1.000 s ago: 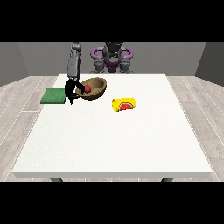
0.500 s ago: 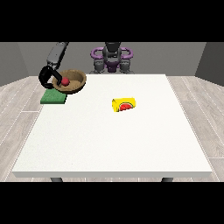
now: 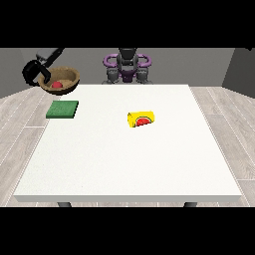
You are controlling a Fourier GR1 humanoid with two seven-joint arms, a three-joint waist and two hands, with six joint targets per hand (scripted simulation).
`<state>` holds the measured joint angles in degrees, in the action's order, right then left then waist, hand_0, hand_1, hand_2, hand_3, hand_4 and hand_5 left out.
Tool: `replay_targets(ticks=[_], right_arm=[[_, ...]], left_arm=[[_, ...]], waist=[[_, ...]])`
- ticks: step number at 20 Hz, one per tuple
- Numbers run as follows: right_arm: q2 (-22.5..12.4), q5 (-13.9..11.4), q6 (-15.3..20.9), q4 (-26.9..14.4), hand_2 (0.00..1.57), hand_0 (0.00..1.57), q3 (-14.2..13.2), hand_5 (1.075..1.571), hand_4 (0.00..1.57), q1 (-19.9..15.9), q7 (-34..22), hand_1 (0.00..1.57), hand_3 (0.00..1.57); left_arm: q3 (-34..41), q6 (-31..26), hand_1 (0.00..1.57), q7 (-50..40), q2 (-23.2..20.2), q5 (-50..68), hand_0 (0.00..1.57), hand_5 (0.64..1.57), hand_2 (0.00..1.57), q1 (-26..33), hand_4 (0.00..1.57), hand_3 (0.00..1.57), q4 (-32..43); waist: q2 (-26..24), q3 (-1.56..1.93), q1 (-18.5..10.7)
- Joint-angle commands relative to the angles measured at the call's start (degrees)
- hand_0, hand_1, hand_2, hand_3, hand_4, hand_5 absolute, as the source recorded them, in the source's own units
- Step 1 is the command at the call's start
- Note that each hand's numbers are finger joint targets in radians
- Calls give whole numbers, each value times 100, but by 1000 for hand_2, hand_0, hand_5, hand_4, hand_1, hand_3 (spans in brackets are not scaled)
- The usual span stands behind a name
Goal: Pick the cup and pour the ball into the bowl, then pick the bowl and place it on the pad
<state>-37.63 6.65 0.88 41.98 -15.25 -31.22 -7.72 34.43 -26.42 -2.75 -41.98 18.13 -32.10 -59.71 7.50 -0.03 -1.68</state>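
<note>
- Front view, nearest me: the white surface (image 3: 124, 164) carries a yellow cup (image 3: 141, 119) lying on its side, near the middle.
- Farther back at the view's left, I see the green pad (image 3: 63, 109) lying flat.
- Beyond the pad, the hand at the view's left (image 3: 35, 71) curls round the rim of the brown bowl (image 3: 61, 78), held in the air past the surface's edge, with the red ball (image 3: 58, 85) inside.

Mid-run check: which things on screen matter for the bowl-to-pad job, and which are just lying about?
Part of the job:
- brown bowl, held in the air by the hand at the view's left
- red ball inside the bowl
- green pad on the table

Lying about:
- yellow cup with a watermelon picture, mid-table
</note>
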Motion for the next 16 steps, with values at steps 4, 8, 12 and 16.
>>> replay_targets(ticks=[4,8,12,16], right_arm=[[-340,77,-411,-378,1571,1571,-309,1568,1123,102,415,1571,381],[-25,247,-87,-699,1571,1571,-533,1566,1069,-61,491,1571,453],[464,260,-60,-613,1571,1571,-428,1570,1044,30,863,1571,454],[596,289,37,-661,1571,1571,-406,1571,1023,-151,579,1571,552]], left_arm=[[-21,-94,0,333,-84,75,0,1555,0,224,1210,0,-16],[-94,-52,0,219,-49,196,0,1553,0,104,1212,0,-151],[-65,-54,0,615,-90,108,0,1556,0,164,1205,0,46],[-188,63,0,595,-60,63,0,1557,0,188,1203,0,79]], waist=[[222,6,-116],[381,9,-300],[593,6,-161],[343,6,-150]])
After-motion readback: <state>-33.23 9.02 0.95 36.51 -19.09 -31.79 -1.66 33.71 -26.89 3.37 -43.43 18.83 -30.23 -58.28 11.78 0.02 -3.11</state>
